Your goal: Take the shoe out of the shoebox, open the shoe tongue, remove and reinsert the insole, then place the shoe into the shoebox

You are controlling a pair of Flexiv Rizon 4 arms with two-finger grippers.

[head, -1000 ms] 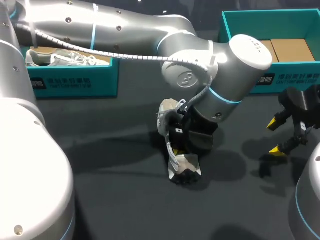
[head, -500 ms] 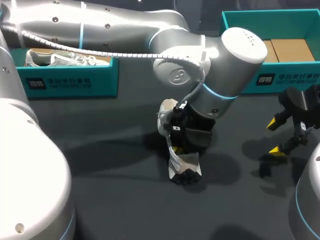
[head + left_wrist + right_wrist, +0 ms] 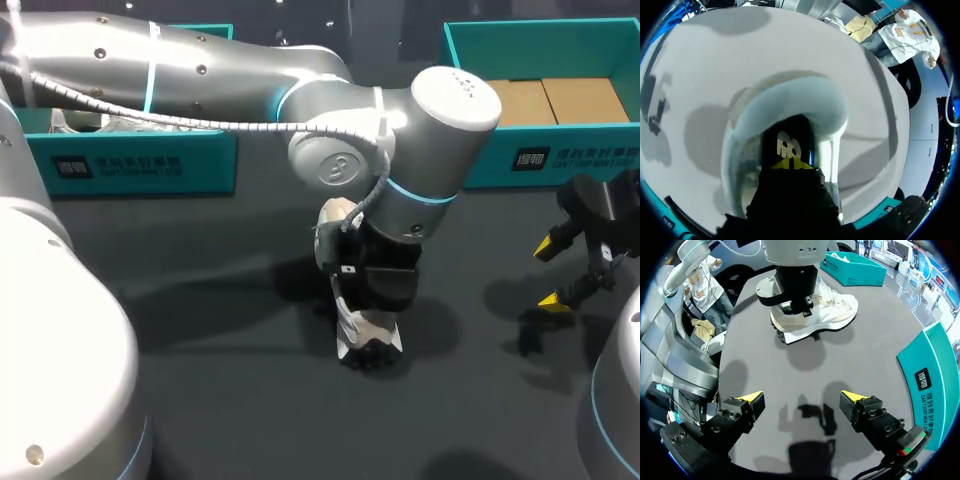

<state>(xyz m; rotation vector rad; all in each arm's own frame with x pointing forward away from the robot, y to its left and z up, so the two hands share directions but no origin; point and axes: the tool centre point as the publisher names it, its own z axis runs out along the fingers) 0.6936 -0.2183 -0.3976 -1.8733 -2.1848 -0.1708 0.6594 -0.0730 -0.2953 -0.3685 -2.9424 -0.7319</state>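
A white shoe stands on its sole in the middle of the dark table. My left arm comes across from the left, and my left gripper is pushed down into the shoe's opening. In the left wrist view the padded collar rings the gripper. Its yellow tips are shut together against the dark insole; I cannot tell whether they pinch it. My right gripper hangs open over the table's right side, well apart from the shoe, with nothing between its fingers.
A teal shoebox with a cardboard floor stands at the back right. A second teal box at the back left holds another white shoe. The left arm's thick wrist hangs over the table's middle.
My left arm has tilted left above the shoe, its yellow tips staying down inside it. The shoe and my right arm have kept their places.
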